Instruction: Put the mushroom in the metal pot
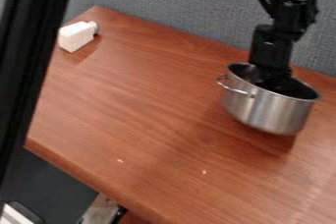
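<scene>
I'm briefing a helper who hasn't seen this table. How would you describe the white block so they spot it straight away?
Start at the wooden table and go to its far left corner, well away from the metal pot on the right. The white block lies there alone: small, rectangular and matte, not round and shiny.

Bench [144, 110] lies bare across my middle and front. Obstacles: metal pot [272, 105] at right, my claw [269, 71] sunk in its mouth; white block [78, 35] far left corner.
</scene>
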`<action>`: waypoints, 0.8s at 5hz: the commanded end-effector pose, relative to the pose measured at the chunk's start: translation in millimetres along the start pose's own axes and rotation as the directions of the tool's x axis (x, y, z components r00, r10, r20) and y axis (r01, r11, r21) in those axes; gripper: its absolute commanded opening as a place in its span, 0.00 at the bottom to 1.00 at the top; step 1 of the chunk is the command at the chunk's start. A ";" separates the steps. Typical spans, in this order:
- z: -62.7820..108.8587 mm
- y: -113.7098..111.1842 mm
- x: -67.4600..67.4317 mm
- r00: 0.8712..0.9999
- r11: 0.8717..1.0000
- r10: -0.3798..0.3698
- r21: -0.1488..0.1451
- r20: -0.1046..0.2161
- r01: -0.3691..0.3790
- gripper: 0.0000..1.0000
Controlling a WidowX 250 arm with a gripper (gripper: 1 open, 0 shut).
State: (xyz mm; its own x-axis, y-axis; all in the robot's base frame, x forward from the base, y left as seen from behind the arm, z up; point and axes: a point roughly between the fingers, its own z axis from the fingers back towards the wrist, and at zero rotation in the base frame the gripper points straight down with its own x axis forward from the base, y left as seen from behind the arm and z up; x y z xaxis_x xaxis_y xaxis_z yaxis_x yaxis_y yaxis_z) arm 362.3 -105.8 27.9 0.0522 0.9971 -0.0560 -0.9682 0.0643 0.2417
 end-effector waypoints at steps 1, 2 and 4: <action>4.4 0.4 -24.3 0.992 0.992 -0.125 0.022 0.033 0.124 1.00; -9.8 -4.5 -22.0 0.997 0.997 -0.074 0.016 0.036 0.074 1.00; -18.7 -12.2 -16.1 0.999 1.000 -0.022 -0.009 0.032 0.023 1.00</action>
State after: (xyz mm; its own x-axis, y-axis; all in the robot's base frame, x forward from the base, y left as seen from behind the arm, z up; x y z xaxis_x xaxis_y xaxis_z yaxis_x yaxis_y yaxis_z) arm 372.0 -121.9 21.5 0.0776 0.9962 -0.0393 -0.9736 0.0842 0.2119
